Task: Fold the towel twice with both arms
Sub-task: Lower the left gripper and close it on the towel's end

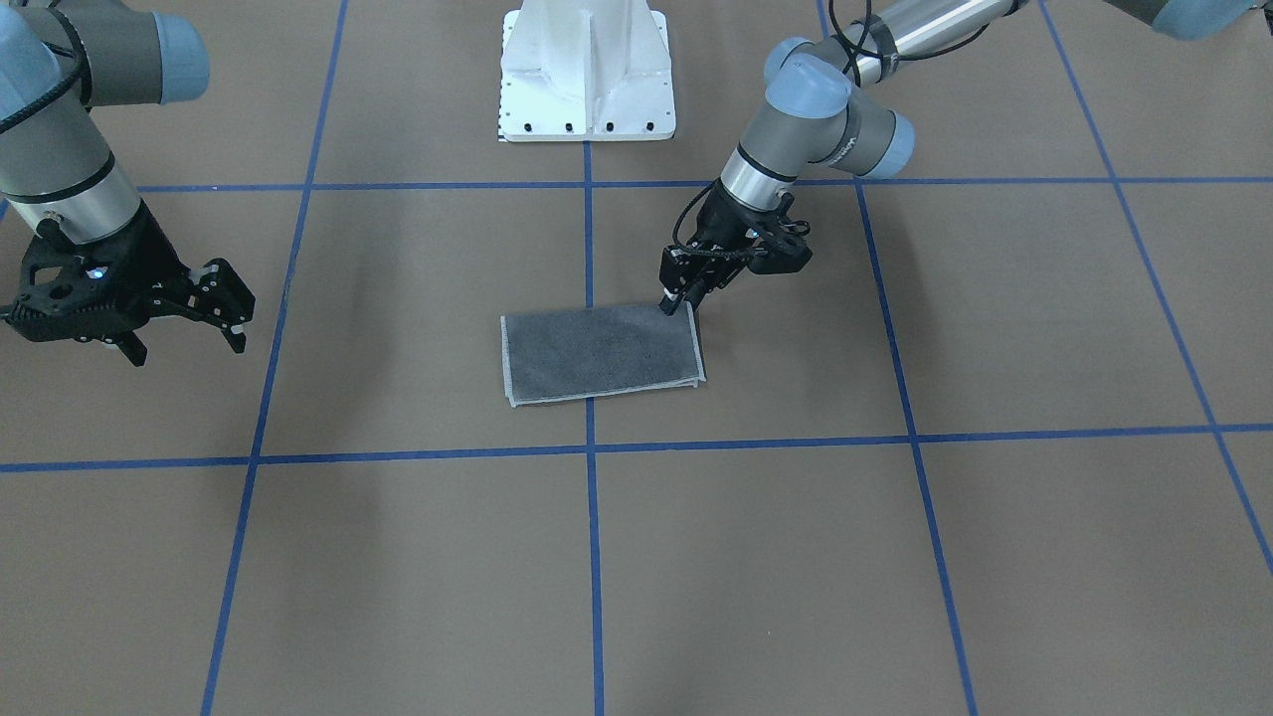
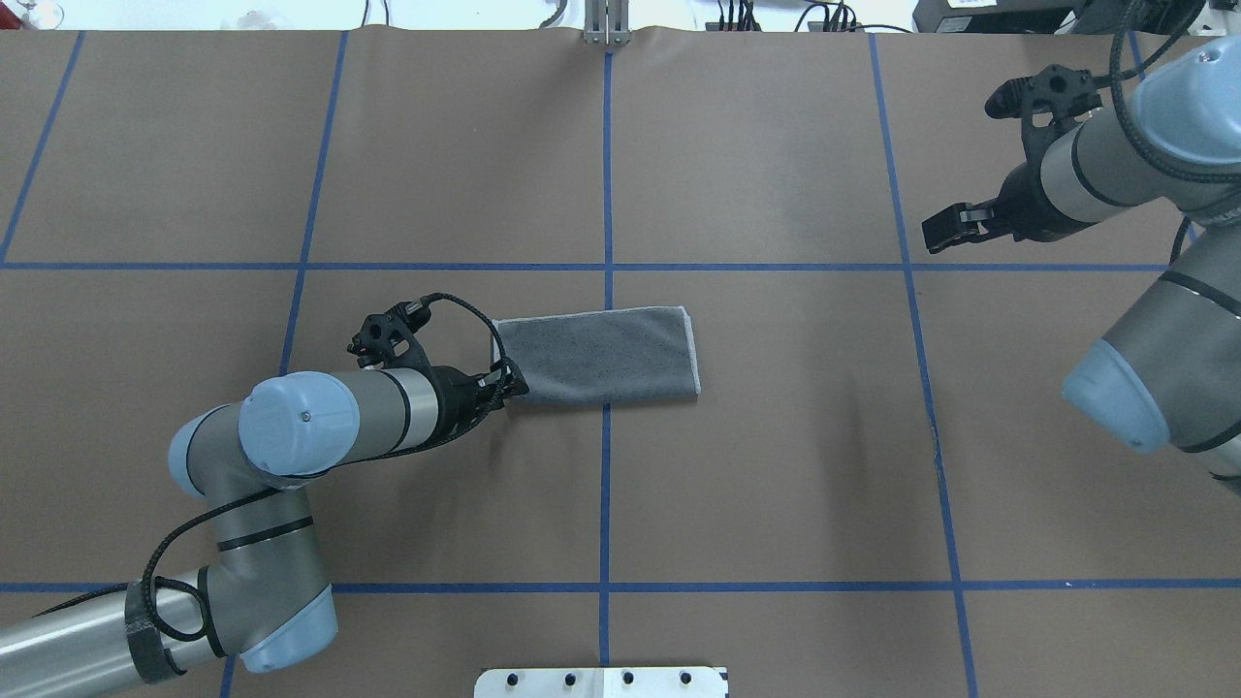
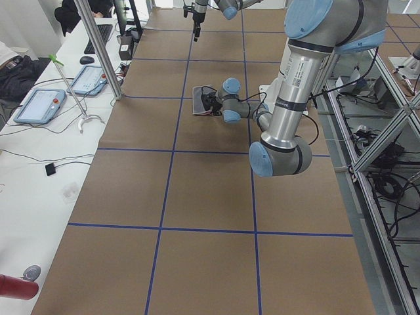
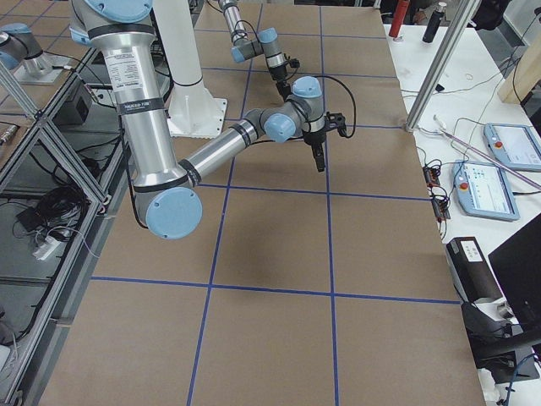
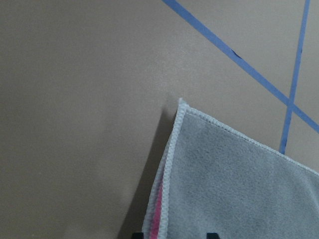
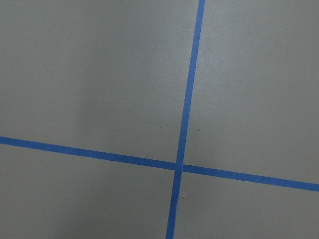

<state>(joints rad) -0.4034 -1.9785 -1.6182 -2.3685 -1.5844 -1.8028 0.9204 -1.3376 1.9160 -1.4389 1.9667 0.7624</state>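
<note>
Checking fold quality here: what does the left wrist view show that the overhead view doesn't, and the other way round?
Left wrist only: the towel close up, with a pink sliver showing between its layers at the corner.
Overhead only: the towel's whole rectangle lying flat, the left gripper at its corner, and the right gripper open and far off to the side.
Both: the grey top face, the light stitched edge, the brown table and blue tape lines.

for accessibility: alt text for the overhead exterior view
A folded dark grey terry towel lies on the brown, blue-taped table. The black left gripper is at its left end; the right gripper hangs open far right.
</note>
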